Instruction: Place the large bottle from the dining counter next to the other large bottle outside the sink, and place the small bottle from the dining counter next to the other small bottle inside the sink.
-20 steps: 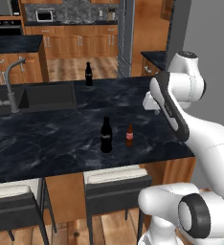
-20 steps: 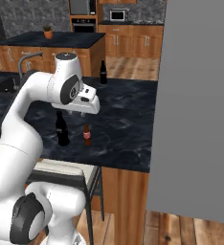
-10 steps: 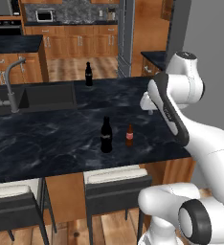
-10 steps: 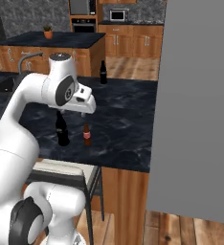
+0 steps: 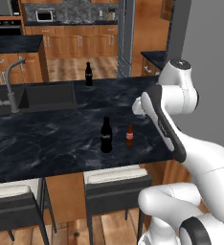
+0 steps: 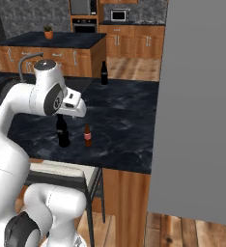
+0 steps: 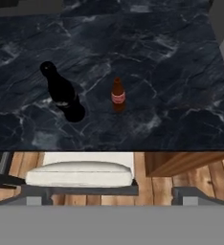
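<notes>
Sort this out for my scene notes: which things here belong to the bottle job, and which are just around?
Job:
small bottle
large black bottle beside it
other large bottle
sink
dining counter

Just around:
stool
faucet
potted plant

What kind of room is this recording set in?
A rendered home kitchen, by the look of it: a black marbled dining counter with cushioned stools beneath it, a sink with a gooseneck faucet, and wooden cabinets with an oven behind.

Base views flank arm, hand view looks down, all share dining counter [image 5: 61, 139].
</notes>
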Controlling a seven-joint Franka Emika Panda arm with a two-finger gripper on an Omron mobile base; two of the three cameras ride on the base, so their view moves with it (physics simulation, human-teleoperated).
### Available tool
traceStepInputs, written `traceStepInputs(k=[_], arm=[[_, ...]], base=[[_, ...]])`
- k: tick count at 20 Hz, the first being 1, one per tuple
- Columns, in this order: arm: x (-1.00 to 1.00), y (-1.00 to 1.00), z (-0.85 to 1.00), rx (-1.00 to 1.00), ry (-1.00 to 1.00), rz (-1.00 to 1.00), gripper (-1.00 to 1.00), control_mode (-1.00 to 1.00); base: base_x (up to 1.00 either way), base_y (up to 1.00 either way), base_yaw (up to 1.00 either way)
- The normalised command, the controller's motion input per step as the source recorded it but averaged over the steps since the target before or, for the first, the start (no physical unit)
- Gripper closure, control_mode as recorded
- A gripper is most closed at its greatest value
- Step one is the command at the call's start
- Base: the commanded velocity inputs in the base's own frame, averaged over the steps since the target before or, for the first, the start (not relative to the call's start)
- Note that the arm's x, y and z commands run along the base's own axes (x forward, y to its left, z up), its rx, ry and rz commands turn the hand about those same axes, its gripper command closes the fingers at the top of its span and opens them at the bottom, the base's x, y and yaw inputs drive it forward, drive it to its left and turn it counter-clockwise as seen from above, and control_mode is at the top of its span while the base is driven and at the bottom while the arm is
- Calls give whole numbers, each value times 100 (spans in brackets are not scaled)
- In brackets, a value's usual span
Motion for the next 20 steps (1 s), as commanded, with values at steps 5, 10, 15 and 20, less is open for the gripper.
traceStepInputs(k=[5,10,15,20], arm=[[0,33,-12,1,-2,2,-100,-100],[0,39,-15,1,0,4,-100,-100],[0,41,-15,0,-2,3,-100,-100],[0,35,-15,0,-8,3,-100,-100]], base=[[0,0,0],[0,0,0],[0,0,0],[0,0,0]])
